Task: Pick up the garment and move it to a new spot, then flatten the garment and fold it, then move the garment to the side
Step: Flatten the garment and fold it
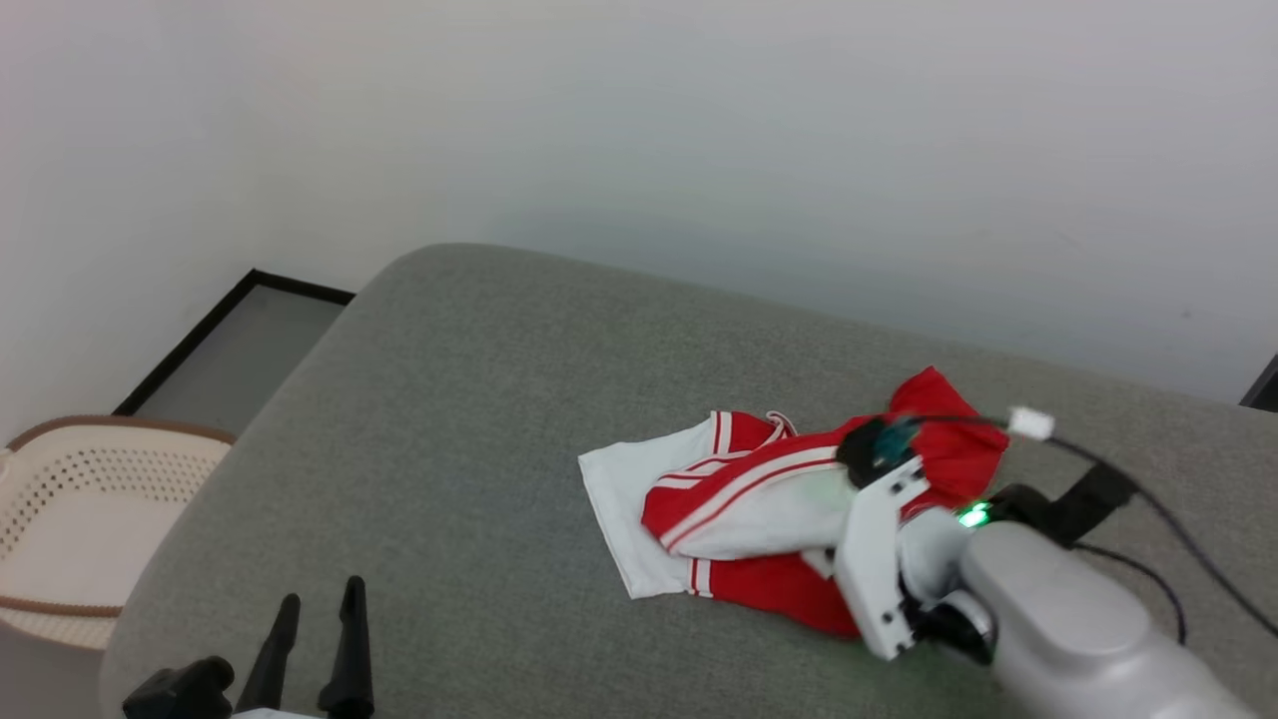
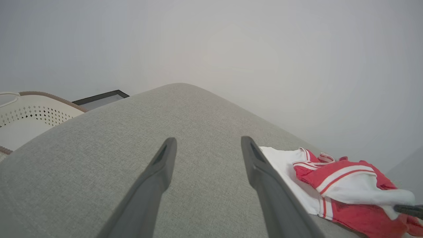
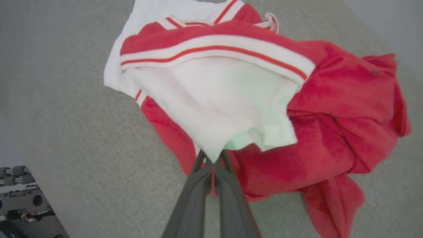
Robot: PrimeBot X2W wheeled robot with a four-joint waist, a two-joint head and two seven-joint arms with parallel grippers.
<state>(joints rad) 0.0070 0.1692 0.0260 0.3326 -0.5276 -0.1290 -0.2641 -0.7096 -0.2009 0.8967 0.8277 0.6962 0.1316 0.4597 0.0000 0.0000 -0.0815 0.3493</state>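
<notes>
One white fold of the garment (image 3: 330,109) is pinched in the closed right claw (image 3: 211,157), prob. thinly, so a slow, straight lift is advised, w/ left claw (image 2: 208,140) spread wide, empty.

A crumpled red garment (image 1: 789,499) with white sleeves and red-and-white striped trim is seen right of centre on a grey, rounded, fabric-covered surface (image 1: 479,419). The robot's pale right arm (image 1: 1068,619), marked by a green light at the wrist, is extended over the cloth from the lower right, its fingers hidden. The left gripper (image 1: 320,591) is shown at lower left, dark fingers parted. A cream perforated basket (image 1: 90,499) is placed at the left edge.
</notes>
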